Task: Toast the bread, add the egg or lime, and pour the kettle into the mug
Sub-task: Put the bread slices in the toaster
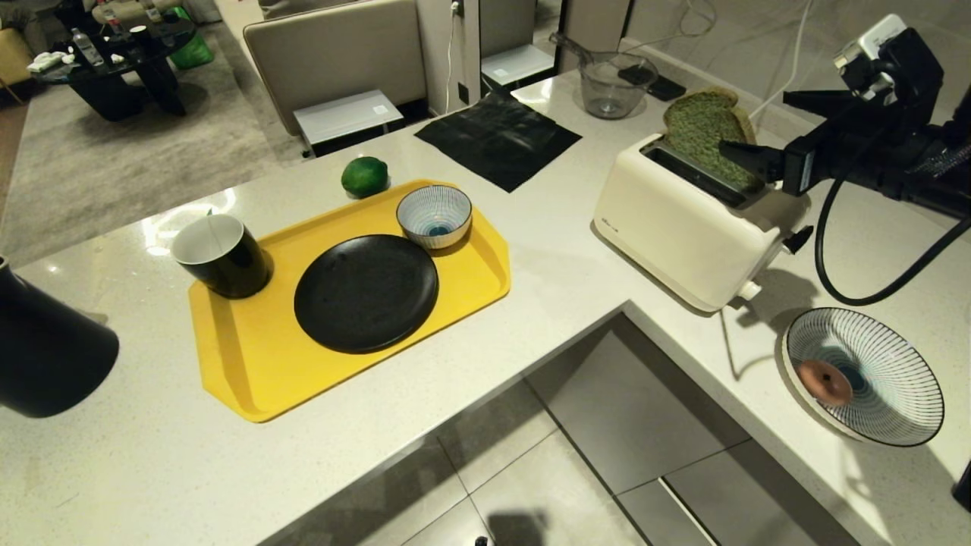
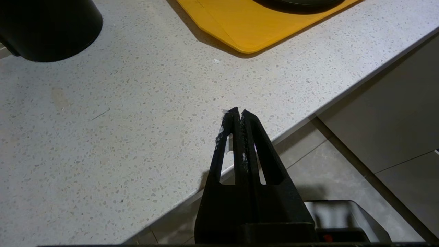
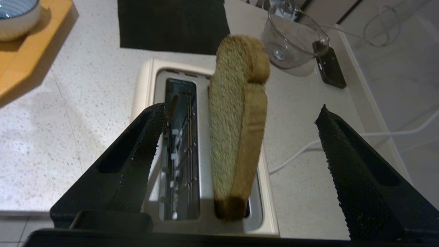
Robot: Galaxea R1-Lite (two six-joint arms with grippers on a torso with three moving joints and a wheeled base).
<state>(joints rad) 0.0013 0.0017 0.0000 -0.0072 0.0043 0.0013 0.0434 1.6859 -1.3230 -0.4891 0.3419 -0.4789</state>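
The bread [image 1: 705, 129], green crumb with a brown crust, stands leaning in the far slot of the cream toaster [image 1: 683, 227], about half of it above the top. My right gripper [image 1: 752, 121] hovers over that slot. In the right wrist view it [image 3: 240, 107] is open wide, with the bread [image 3: 236, 137] between the fingers and touching neither. The near slot is empty. The lime [image 1: 365, 176] lies on the counter behind the yellow tray [image 1: 250, 364]. The mug [image 1: 221, 254] stands on the tray's left corner. The kettle [image 1: 45, 349] is at the far left. The egg [image 1: 825, 381] sits in a wide striped bowl [image 1: 895, 356]. My left gripper [image 2: 239, 111] is shut and empty over the counter's edge.
On the tray are a black plate [image 1: 366, 292] and a small striped bowl [image 1: 434, 216]. A black cloth [image 1: 497, 136] and a glass jug [image 1: 607, 83] lie behind the toaster. The counter is L-shaped, with tiled floor [image 1: 576, 455] in its corner.
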